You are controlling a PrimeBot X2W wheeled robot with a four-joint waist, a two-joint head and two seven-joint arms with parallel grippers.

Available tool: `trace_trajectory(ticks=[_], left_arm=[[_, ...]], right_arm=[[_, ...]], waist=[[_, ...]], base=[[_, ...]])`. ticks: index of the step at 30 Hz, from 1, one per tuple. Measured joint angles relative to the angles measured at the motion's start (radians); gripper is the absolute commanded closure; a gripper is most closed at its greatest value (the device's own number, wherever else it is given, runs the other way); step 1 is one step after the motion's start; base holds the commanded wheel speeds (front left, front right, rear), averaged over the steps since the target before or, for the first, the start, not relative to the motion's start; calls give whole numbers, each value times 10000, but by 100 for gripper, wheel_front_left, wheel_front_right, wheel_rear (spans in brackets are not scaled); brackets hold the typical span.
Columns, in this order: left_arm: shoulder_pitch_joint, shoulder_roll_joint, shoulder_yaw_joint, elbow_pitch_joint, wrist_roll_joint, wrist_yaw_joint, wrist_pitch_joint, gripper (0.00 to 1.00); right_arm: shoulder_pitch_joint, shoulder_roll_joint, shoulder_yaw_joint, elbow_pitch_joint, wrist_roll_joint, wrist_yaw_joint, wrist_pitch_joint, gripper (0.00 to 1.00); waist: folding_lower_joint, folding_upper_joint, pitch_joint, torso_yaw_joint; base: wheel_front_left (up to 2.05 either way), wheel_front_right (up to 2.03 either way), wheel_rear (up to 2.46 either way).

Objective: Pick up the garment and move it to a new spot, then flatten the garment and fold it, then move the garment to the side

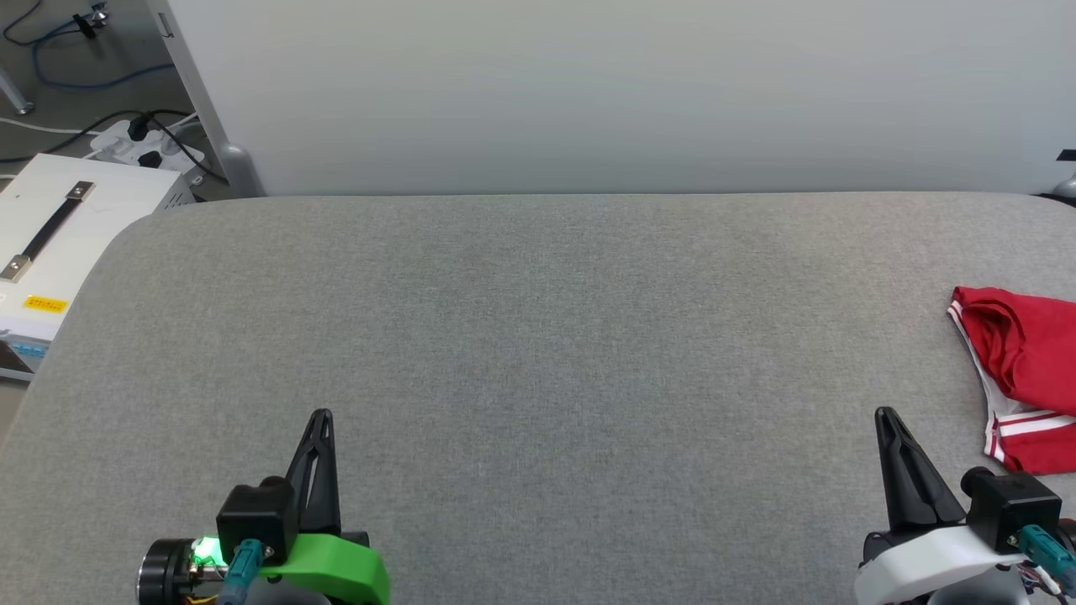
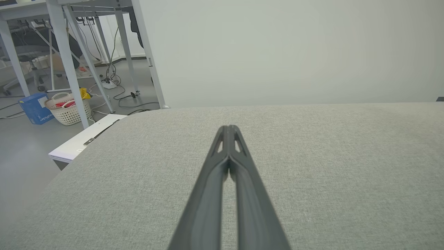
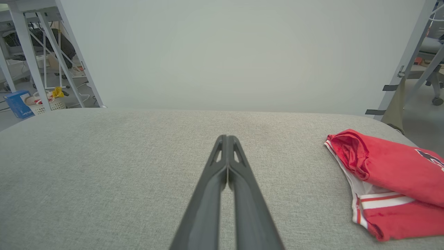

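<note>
The garment (image 1: pixel 1021 370) is a red shirt with white and red-striped trim, lying folded at the right edge of the grey table (image 1: pixel 538 336). In the right wrist view the garment (image 3: pixel 392 180) lies right of the fingers, with dark lettering at its far right. My left gripper (image 1: pixel 321 416) hovers over the table's near left, shut and empty; its fingers meet at the tips (image 2: pixel 228 127). My right gripper (image 1: pixel 885 413) is at the near right, shut and empty, a short way left of the garment, apart from it; the tips (image 3: pixel 226 137) touch each other.
A pale wall panel (image 1: pixel 588 92) stands behind the table. A white case with a black handle (image 1: pixel 50 244) sits beyond the table's left corner, with a power strip and cables (image 1: pixel 143 143) behind it. Metal frame legs, a basket (image 2: pixel 67 111) and a blue box stand on the floor at left.
</note>
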Motion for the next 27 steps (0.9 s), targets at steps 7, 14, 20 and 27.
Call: trace_trajectory(ticks=[7, 14, 20, 27], left_arm=[[-10, -6, 23, -6, 10, 0, 138, 100], [-26, -10, 46, -17, 35, 0, 299, 100], [-78, -17, 63, -31, 88, 0, 418, 100], [-128, -23, 84, -52, 92, 0, 531, 100]], right_arm=[[-101, 8, 19, -13, -102, 0, 136, 100], [-106, 23, 40, -27, -178, 0, 295, 100], [-148, 31, 56, -35, -261, 0, 407, 100], [-218, 40, 81, -46, -332, 0, 562, 100]], waist=[[0, 0, 7, -3], [0, 0, 13, -6], [0, 0, 19, -8], [0, 0, 26, -11]], base=[[0, 0, 0], [0, 0, 0], [0, 0, 0], [0, 0, 0]])
